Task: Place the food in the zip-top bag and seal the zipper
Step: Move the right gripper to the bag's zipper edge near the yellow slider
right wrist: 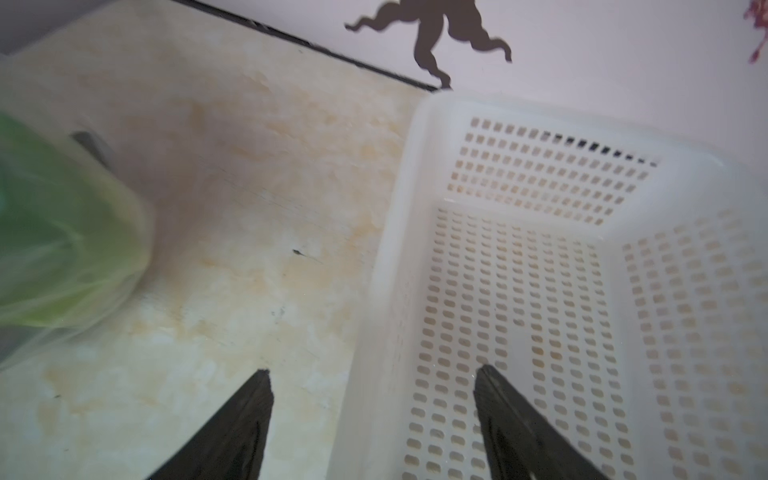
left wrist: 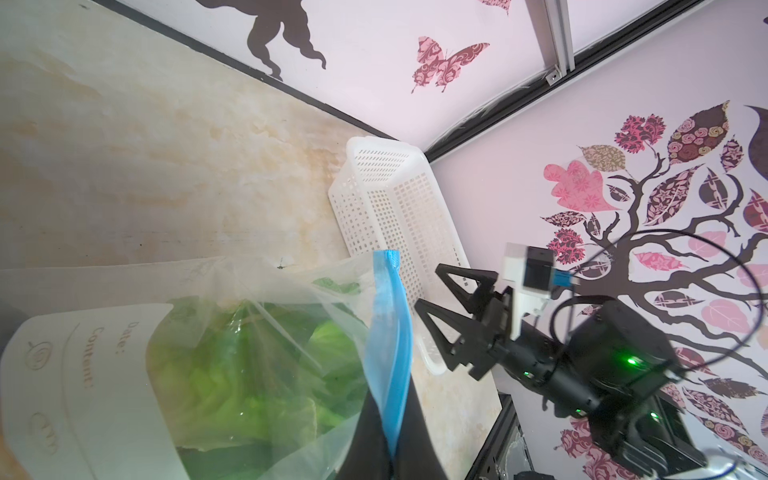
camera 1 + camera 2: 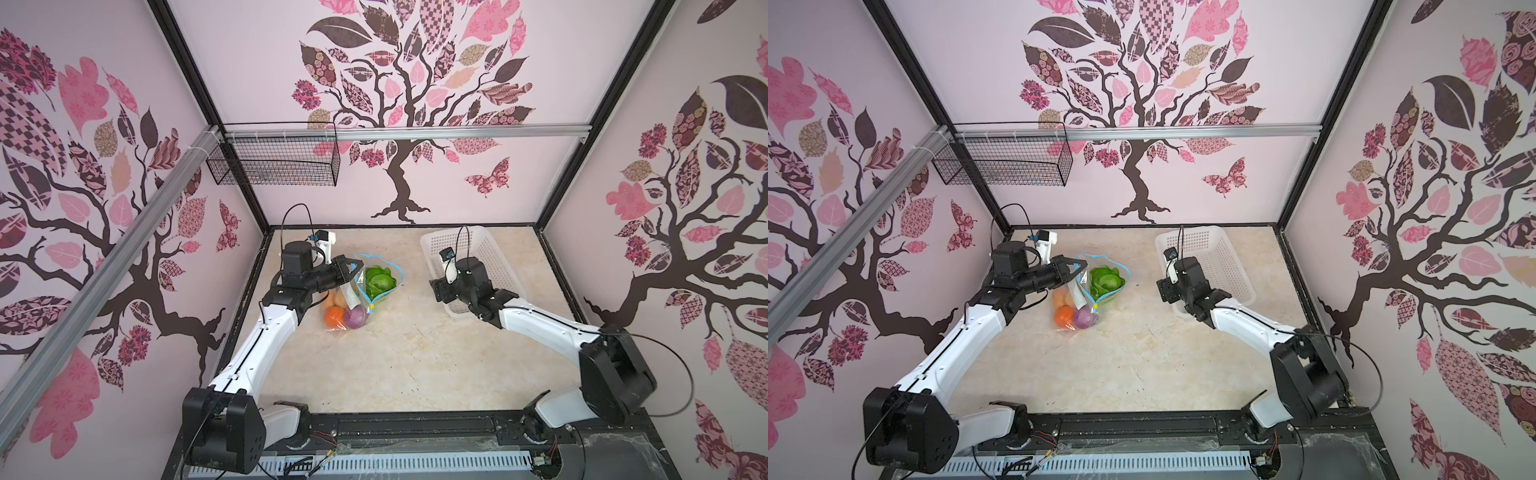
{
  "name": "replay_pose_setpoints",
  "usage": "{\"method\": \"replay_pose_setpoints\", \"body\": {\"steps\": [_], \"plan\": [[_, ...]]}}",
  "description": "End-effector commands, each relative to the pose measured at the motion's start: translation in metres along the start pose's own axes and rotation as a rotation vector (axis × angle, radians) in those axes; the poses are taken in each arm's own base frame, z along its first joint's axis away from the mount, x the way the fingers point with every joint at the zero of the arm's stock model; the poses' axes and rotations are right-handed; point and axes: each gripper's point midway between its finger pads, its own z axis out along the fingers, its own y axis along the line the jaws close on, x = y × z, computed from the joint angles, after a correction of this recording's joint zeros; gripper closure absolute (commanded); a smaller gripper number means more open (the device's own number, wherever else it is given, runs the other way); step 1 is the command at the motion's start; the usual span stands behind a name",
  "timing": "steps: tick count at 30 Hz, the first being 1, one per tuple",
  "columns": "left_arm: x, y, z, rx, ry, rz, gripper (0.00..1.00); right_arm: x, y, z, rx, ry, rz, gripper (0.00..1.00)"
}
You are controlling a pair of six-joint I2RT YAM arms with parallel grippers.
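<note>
1. Cream marble-look tabletop (image 3: 415,357): one, and everything else stands on it.
2. Arms: two. The left gripper (image 2: 388,415) is pressed together on the blue mouth edge of the bag, well apart from the basket. The right gripper (image 2: 428,284) hangs just beside the basket's wall that faces the bag. Its jaws are spread and I see nothing held between them.
3. White perforated basket (image 3: 478,245): one. It is my landmark, in the far corner on the right arm's side, its long axis running from the back wall toward the arm bases.
4. Clear zip-top bag (image 3: 362,291): one, lying on the tabletop well apart from the basket, on the left arm's side. Its long axis runs slantwise. The mouth end points to the back wall and leans toward the basket, and the bottom end lies farther from it. One white label (image 2: 104,374) shows on its side.
5. Green cabbage (image 3: 379,280): one, in the bag's gaping mouth, at the end nearer the basket.
6. Orange pumpkin (image 3: 332,316), purple onion (image 3: 355,318) and tan potato (image 3: 338,297): one of each that I can make out, bunched in the bag's bottom, away from the basket.
7. Light blue zipper (image 2: 388,316): one strip. In both top views it stands apart in an open loop around the cabbage.
8. Yellow slider tab (image 3: 372,308): one, at the loop's end farthest from the back wall.
</note>
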Motion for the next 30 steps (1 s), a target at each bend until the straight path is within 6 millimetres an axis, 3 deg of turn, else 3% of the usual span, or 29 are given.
{"method": "replay_pose_setpoints", "body": {"steps": [1,4,6,13,20,30], "plan": [[0.012,-0.003,0.007,0.027,0.035,0.016,1.00,-0.045,0.051,-0.038,-0.250,-0.179,-0.087,0.25],[0.016,-0.007,0.009,0.043,0.057,0.015,1.00,-0.050,0.095,-0.060,-0.382,-0.244,-0.264,0.28],[0.018,-0.009,0.010,0.048,0.064,0.022,1.00,-0.049,0.115,-0.067,-0.418,-0.275,-0.352,0.29],[0.029,-0.014,0.018,0.067,0.113,0.026,1.00,-0.036,0.160,-0.070,-0.590,-0.324,-0.506,0.36],[0.035,-0.012,0.023,0.063,0.149,0.025,1.00,-0.015,0.173,-0.043,-0.612,-0.257,-0.620,0.45],[0.038,-0.008,0.027,0.064,0.168,0.004,1.00,0.009,0.184,-0.020,-0.643,-0.202,-0.625,0.62]]}}
